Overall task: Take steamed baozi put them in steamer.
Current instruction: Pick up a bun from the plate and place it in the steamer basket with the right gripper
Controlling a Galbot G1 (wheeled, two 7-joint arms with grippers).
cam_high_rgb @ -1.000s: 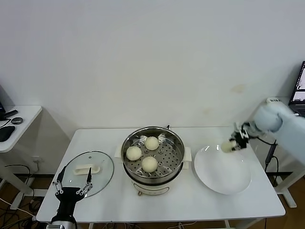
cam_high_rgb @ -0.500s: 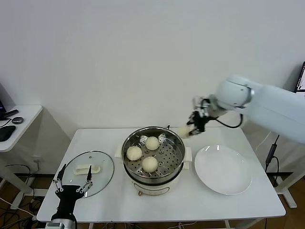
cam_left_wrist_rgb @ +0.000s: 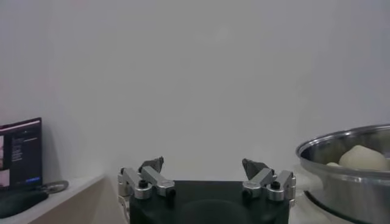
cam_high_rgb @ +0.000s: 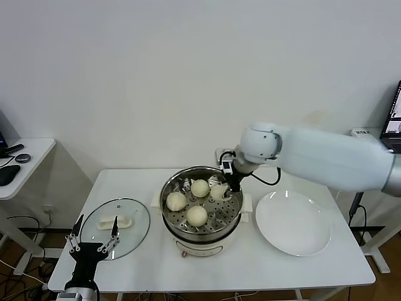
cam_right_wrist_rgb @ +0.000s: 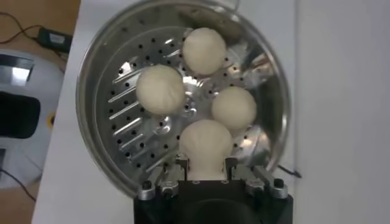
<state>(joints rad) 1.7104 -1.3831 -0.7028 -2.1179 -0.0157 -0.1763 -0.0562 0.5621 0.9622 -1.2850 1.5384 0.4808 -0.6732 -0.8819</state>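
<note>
A: Where is the fourth bun (cam_right_wrist_rgb: 206, 141)?

B: Clamped in the right pincer (cam_high_rgb: 220, 190), low over the steamer (cam_high_rgb: 202, 218), at the side nearest the plate (cam_high_rgb: 292, 226); whether it touches the tray I cannot tell. The other three buns (cam_right_wrist_rgb: 161, 89) already lie on the perforated tray — one toward the wall, one toward the lid (cam_high_rgb: 116, 227), one at the front.

A: How will it handle?

B: Light and soft, I would judge; smooth dough that dents under a hard squeeze. The fingers (cam_right_wrist_rgb: 232, 165) press its two sides, and the wrist view shows it slightly narrowed between them. A hold across the widest part, gentle, suits it best; the skin may cling a little when the fingers part.

A: Is there room?

B: A bare patch of tray lies under it; the nearest bun (cam_right_wrist_rgb: 233, 107) sits just beside, so it should go straight down, not sideways.

A: And the left arm?

B: Parked at the table (cam_high_rgb: 207, 269) edge, beside the lid; the left pincer (cam_high_rgb: 94, 242) stands apart, holding nothing.
</note>
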